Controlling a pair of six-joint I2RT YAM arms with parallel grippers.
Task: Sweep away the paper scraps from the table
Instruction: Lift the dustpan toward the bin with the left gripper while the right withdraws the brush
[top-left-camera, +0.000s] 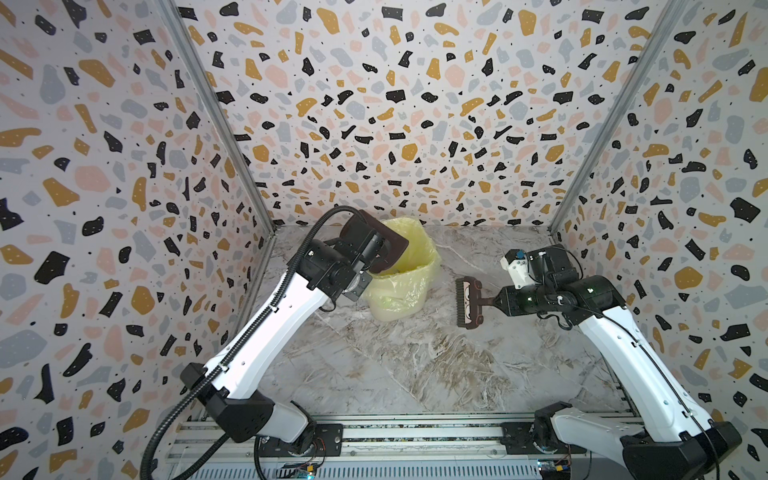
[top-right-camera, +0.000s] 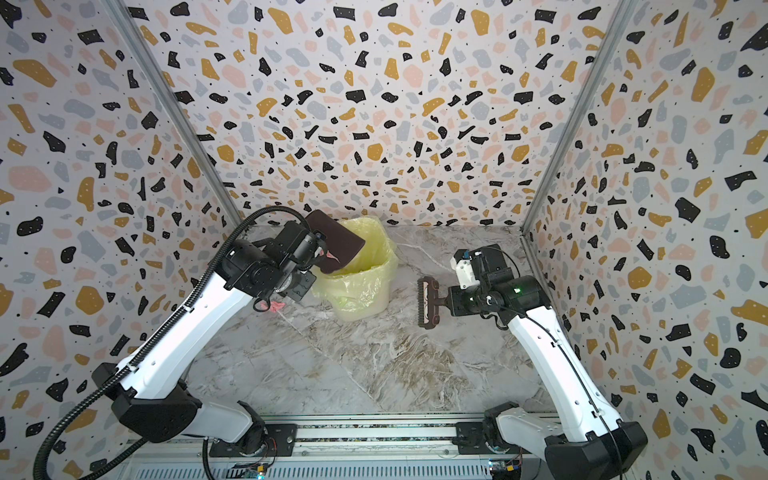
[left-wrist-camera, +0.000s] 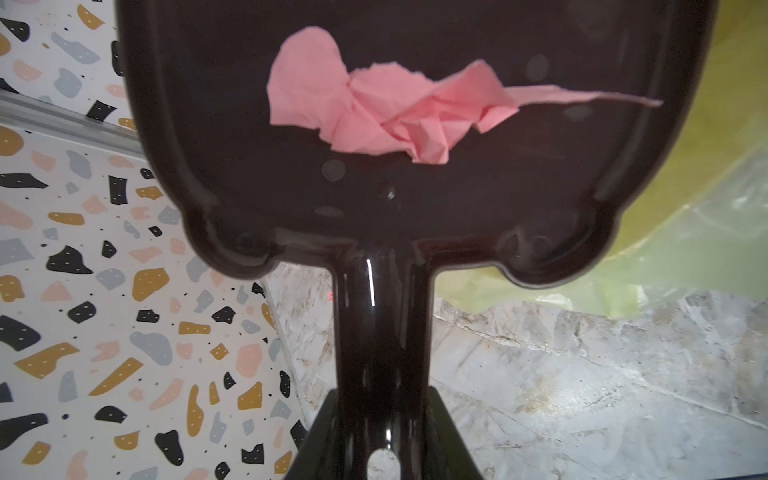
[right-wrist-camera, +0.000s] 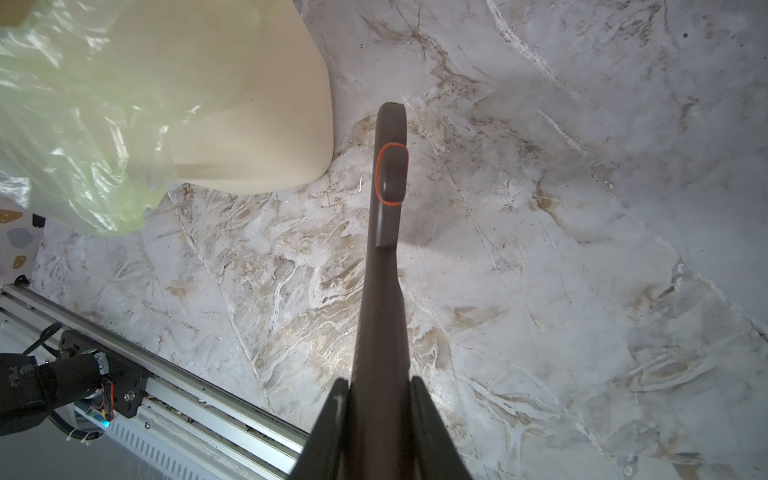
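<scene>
Left gripper (left-wrist-camera: 380, 409) holds dustpan (left-wrist-camera: 374, 195) over the bin (top-left-camera: 401, 293).

My dark brown plastic dustpan (left-wrist-camera: 374, 199) is glossy, with highlights down its handle. The 1 pink paper scrap (left-wrist-camera: 374, 112) in it looks matt and creased. My grey-brown plastic brush handle (right-wrist-camera: 380, 311) is duller. The thin yellow plastic bin liner (right-wrist-camera: 83, 124) is crinkled and shiny; the grey-white marble-patterned table (right-wrist-camera: 540, 208) smooth.

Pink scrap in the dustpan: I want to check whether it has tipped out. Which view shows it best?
The left wrist view: the scrap lies large and unblocked on the dustpan. In a top view only a sliver shows; the right wrist view misses it.
</scene>
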